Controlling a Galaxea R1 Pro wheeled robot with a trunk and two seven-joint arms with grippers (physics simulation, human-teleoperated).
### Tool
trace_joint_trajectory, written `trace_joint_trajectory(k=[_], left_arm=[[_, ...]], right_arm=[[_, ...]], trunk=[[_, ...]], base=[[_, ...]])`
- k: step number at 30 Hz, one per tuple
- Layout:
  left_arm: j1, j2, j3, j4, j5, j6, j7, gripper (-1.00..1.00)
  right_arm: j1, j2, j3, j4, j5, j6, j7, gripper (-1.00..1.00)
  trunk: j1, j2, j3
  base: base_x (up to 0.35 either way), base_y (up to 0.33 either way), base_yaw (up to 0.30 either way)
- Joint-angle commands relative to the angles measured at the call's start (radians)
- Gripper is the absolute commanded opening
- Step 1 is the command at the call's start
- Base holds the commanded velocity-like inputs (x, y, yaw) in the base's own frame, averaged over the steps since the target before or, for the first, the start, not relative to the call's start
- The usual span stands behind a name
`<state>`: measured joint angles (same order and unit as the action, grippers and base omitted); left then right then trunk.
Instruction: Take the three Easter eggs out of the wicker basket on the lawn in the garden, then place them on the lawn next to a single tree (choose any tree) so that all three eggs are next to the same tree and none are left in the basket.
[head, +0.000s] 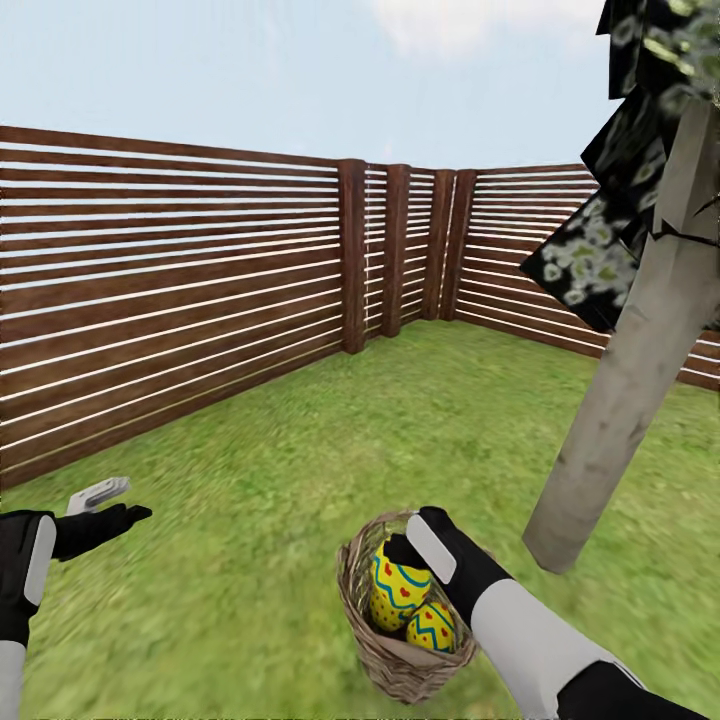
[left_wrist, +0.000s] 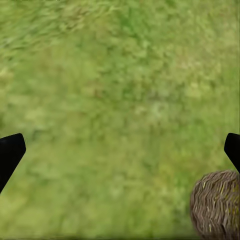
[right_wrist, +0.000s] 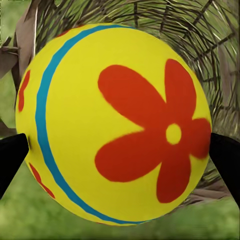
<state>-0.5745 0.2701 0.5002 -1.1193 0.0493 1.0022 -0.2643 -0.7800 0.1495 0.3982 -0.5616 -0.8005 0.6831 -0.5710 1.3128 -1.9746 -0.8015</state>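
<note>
The brown wicker basket (head: 400, 670) stands on the lawn (head: 400, 420) just left of the tree's grey-beige trunk (head: 620, 400). Two yellow Easter eggs with blue zigzags and red hearts show inside: a taller one (head: 396, 592) and a lower one (head: 432, 628). My right gripper (head: 410, 548) reaches into the basket's mouth and is shut on the taller egg's upper end. In the right wrist view that egg (right_wrist: 120, 125) sits between both black fingertips, with the basket's weave (right_wrist: 200, 30) behind it. My left gripper (head: 100, 510) hovers open over the grass, left of the basket (left_wrist: 217, 202).
A brown slatted wooden fence (head: 170, 280) encloses the garden on the left and at the back, meeting in a corner (head: 400, 240). Dark mottled foliage (head: 620, 180) hangs from the tree at the upper right. Open grass spreads between the basket, trunk and fence.
</note>
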Motion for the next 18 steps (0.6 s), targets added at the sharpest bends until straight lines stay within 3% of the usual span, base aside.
trace_joint_trajectory(k=[1,11,15,18], left_arm=[[-0.001,0.000,0.001,-0.001,0.004,0.006,0.001,1.00],[-0.001,-0.002,0.001,-0.001,0.004,0.006,0.001,1.00],[-0.001,-0.002,0.001,-0.001,0.004,0.005,0.001,1.00],[-0.001,-0.005,0.001,-0.001,0.004,0.005,0.001,1.00]], right_arm=[[-0.001,-0.001,0.001,-0.001,-0.011,0.000,-0.010,-1.00],[-0.001,-0.001,-0.003,-0.002,-0.011,-0.011,-0.012,-1.00],[0.006,-0.031,-0.005,-0.060,-0.011,-0.015,-0.008,-1.00],[0.014,-0.043,-0.043,-0.105,-0.012,-0.008,-0.009,-1.00]], trunk=[[-0.004,0.007,0.002],[-0.043,0.077,0.034],[-0.058,0.105,0.046],[-0.069,0.126,0.055]], base=[[-0.054,0.000,0.000],[-0.058,0.000,0.000],[0.000,0.000,0.000],[0.000,0.000,0.000]])
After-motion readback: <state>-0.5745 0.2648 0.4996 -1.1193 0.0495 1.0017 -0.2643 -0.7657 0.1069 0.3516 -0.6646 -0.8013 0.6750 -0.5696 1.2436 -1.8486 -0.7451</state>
